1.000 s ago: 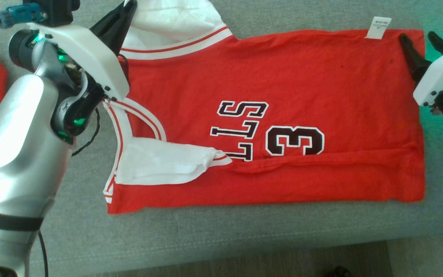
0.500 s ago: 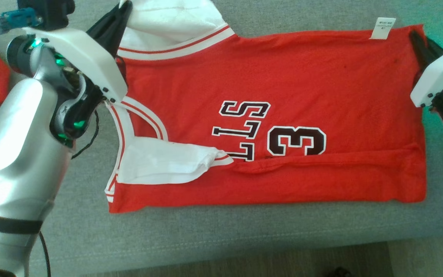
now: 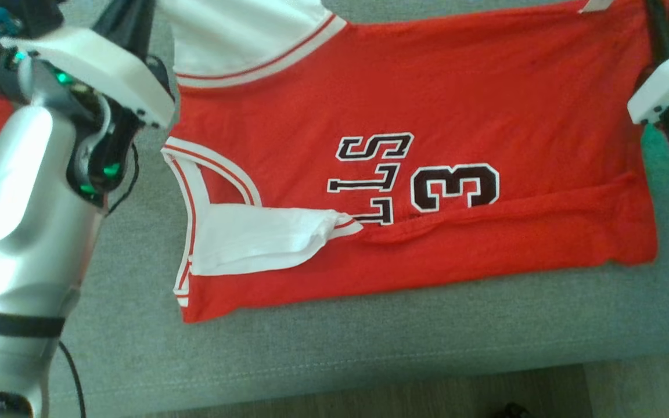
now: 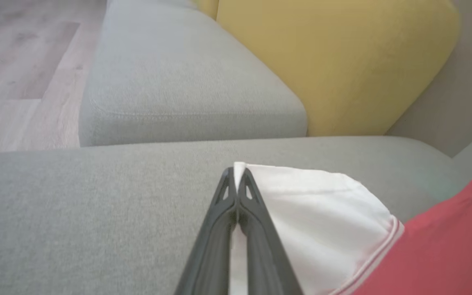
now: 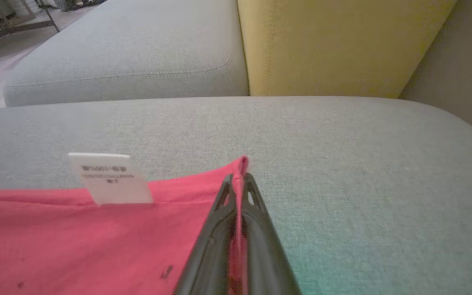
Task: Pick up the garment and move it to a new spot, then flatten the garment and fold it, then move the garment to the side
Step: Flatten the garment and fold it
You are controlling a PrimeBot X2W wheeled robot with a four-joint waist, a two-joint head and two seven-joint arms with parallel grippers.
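Looking down, I see the shirt [image 3: 427, 98] lying long, side to side, on the couch [image 3: 369, 360]; my left wrist shows my left gripper [image 4: 236, 176] pinching its white far corner, my right wrist my right gripper [image 5: 238, 180] pinching its red one.

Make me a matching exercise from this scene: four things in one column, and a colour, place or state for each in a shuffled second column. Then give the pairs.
Column one
1. left gripper
2. right gripper
3. care label
4. back cushion

Column two
A. yellow, standing behind the grey seat
B. shut on a red corner of the jersey
C. shut on the jersey's white end
D. white, sticking out past the jersey's red edge

Pairs: 1-C, 2-B, 3-D, 4-A
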